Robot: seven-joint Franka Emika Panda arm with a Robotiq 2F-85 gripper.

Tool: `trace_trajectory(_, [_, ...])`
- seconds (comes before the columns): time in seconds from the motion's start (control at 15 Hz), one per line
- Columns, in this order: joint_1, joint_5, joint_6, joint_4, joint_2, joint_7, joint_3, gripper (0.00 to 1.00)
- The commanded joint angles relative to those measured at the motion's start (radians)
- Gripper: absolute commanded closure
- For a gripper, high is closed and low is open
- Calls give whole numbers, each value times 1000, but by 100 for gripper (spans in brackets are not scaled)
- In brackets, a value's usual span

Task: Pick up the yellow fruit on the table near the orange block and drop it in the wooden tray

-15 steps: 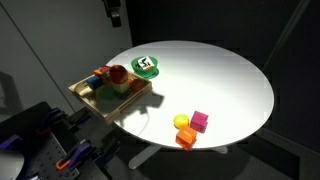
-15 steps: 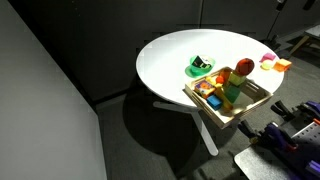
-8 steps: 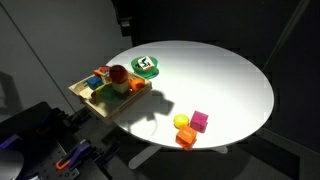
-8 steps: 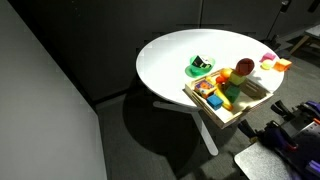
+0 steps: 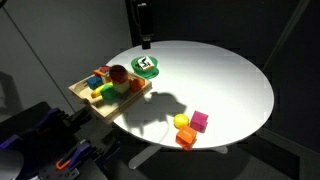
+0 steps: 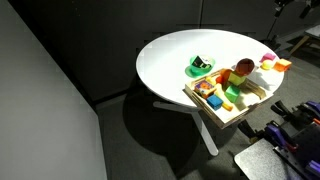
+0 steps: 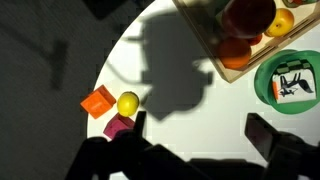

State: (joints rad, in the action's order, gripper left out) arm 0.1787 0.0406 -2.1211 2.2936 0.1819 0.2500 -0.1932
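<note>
The yellow fruit (image 5: 181, 122) lies near the front edge of the round white table (image 5: 220, 75), between an orange block (image 5: 186, 138) and a pink block (image 5: 200, 121). In the wrist view the fruit (image 7: 128, 103) sits beside the orange block (image 7: 97, 102), left of my gripper (image 7: 200, 130). The gripper is open and empty, high above the table. In an exterior view it hangs over the table's far side (image 5: 146, 40). The wooden tray (image 5: 88, 102) sits on the table's edge, filled with colourful toys, and it shows in the wrist view (image 7: 210, 50) as well.
A green plate (image 5: 146, 66) with a white block with a black animal picture on it lies next to the tray; it also shows in the wrist view (image 7: 290, 80) and in an exterior view (image 6: 203, 67). The arm's shadow falls on the table between the tray and the fruit.
The gripper has moved from beyond the table's far edge to over the table, and its shadow has moved toward the fruit. The objects have not moved.
</note>
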Motion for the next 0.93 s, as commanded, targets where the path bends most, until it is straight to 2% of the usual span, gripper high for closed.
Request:
trace_trajectory(0.0, [13, 43, -22, -66, -99, -50, -15, 0])
trace_trajectory(0.47, [25, -10, -22, -155, -256, 19, -33, 0])
trace_trajectory(0.87, [24, -17, -54, -190, -310, 37, -50, 0])
